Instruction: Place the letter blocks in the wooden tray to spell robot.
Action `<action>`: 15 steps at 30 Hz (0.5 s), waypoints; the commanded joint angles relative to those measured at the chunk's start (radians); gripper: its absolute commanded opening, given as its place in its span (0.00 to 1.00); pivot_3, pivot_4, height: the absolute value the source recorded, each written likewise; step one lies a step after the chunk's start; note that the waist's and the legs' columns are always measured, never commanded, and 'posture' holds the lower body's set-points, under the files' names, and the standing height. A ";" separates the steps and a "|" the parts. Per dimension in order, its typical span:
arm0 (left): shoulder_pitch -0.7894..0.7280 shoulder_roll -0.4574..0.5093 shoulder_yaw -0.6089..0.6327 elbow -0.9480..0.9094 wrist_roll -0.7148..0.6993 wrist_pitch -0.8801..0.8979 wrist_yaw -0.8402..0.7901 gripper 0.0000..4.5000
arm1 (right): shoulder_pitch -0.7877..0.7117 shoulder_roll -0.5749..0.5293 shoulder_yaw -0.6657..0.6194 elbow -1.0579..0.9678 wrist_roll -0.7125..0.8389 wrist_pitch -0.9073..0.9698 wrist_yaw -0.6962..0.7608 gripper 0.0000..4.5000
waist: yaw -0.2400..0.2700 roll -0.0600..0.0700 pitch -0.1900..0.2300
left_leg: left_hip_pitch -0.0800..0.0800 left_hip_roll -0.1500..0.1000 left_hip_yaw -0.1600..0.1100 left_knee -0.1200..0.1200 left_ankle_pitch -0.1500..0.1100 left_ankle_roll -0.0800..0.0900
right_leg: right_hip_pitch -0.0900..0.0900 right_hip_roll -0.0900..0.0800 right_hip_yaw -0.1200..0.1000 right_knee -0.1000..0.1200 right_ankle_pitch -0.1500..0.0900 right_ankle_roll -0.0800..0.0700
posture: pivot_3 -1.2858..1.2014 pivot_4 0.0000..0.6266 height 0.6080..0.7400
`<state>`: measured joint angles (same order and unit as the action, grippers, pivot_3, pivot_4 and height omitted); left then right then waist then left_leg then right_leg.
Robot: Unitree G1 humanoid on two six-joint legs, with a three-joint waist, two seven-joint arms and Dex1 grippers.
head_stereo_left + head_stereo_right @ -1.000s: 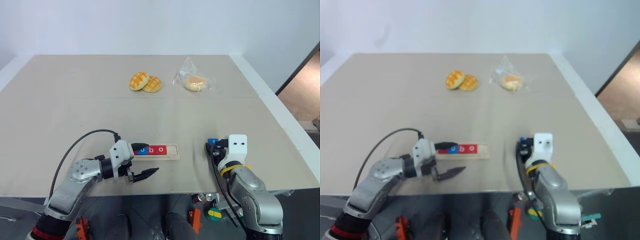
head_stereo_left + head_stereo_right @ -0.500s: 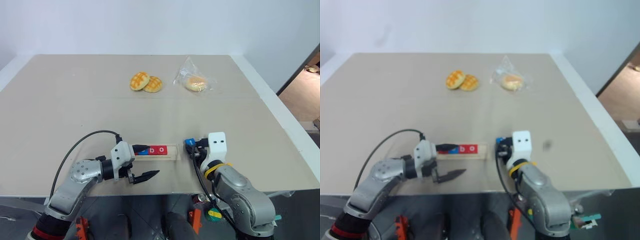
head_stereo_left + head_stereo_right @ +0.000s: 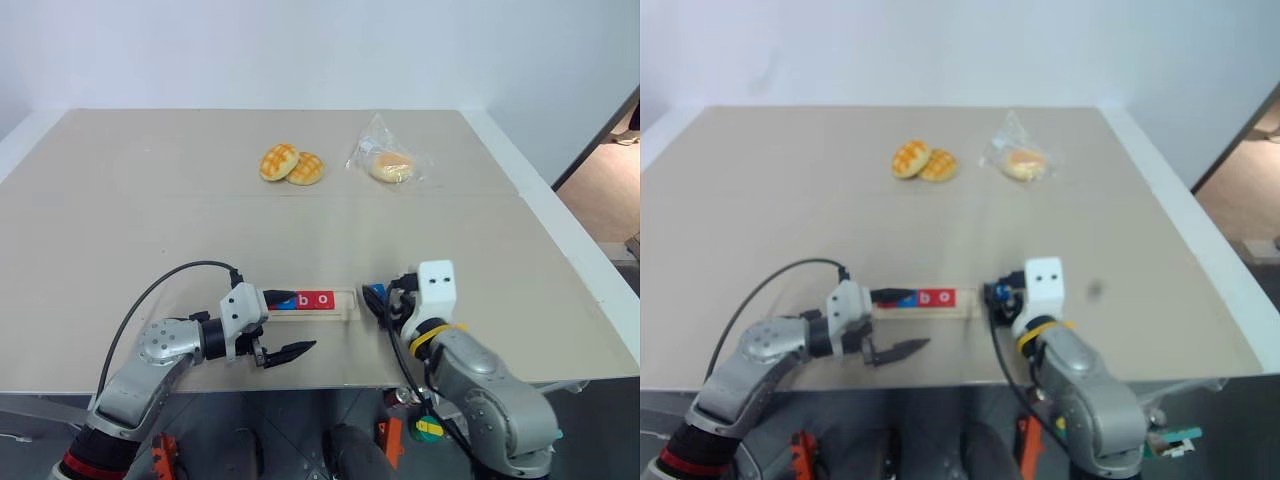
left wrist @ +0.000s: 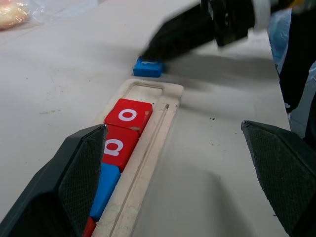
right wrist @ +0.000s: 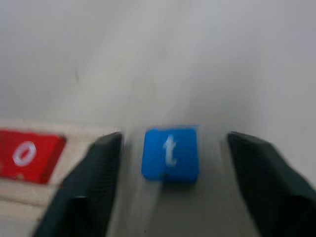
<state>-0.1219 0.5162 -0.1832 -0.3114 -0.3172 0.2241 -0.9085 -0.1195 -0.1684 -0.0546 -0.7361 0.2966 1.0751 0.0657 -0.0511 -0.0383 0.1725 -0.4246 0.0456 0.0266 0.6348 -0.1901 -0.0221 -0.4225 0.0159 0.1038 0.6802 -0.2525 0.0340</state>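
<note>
A: Where is the wooden tray [image 3: 345, 304] sitting on the desk [image 3: 150, 220]?

B: Lower centre, long axis running left-right, last slot empty.

A: And the blue t block [image 5: 170, 153]?

B: Lying flat just off that empty end, between the right gripper [image 5: 168, 170]'s released jaws. Left gripper [image 3: 285, 323]'s jaws are also gaping.

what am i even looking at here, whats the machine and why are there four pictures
A two-armed robot is seen from four cameras: two on its head looking down at a table, and one on each wrist. The left gripper hangs open beside a wooden tray that holds red and blue letter blocks. The right gripper is open, with a blue t block lying on the table between its fingers, just off the tray's empty end. Nothing is held. Far back lie two buns and a bagged bun.
</note>
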 commanded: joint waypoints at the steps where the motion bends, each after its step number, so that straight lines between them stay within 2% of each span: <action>1: -0.006 -0.003 0.003 -0.010 0.000 -0.011 0.003 1.00 | -0.099 -0.121 -0.078 -0.017 0.081 0.031 0.129 0.99 | 0.000 0.000 0.000 | 0.000 0.000 0.000 0.000 0.000 0.000 | 0.000 0.000 0.000 0.000 0.000 0.000 | 0.52 0.24 1.00; 4: -0.011 -0.007 0.001 -0.004 0.001 -0.015 0.003 1.00 | -0.188 -0.291 -0.095 0.125 0.159 -0.039 0.357 0.99 | -0.001 0.000 0.000 | 0.001 0.000 0.001 0.001 0.000 0.000 | 0.001 0.000 0.000 0.000 0.000 0.000 | 0.52 0.24 1.00; 8: -0.017 -0.016 -0.002 -0.001 0.000 -0.024 0.003 1.00 | -0.249 -0.540 0.062 0.446 0.109 -0.399 0.832 0.99 | 0.000 0.000 0.000 | 0.001 0.000 0.000 0.001 0.000 0.001 | 0.002 0.000 -0.001 -0.002 0.000 -0.001 | 0.52 0.24 1.00; 11: -0.015 -0.019 -0.002 -0.007 0.001 -0.025 0.006 1.00 | -0.345 -0.597 0.181 0.698 0.034 -0.635 1.073 0.99 | -0.002 0.000 0.001 | 0.001 0.000 0.000 0.000 -0.001 0.002 | 0.002 0.001 -0.001 -0.002 0.002 0.002 | 0.52 0.24 1.00; 15: -0.002 -0.020 0.007 -0.028 -0.003 -0.017 0.018 1.00 | -0.458 -0.577 0.258 0.955 -0.050 -0.871 1.221 0.99 | -0.005 0.000 0.002 | 0.001 0.001 0.000 0.000 -0.001 0.002 | 0.001 0.002 0.000 -0.002 0.002 0.003 | 0.52 0.24 1.00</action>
<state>-0.1272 0.4935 -0.1900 -0.2952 -0.3137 0.2147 -0.8998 -0.5389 -0.7494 0.1987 0.1574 0.2718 0.3049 1.2267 -0.0563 -0.0379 0.1741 -0.4236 0.0462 0.0266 0.6343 -0.1910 -0.0203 -0.4213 0.0183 0.1033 0.6785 -0.2504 0.0365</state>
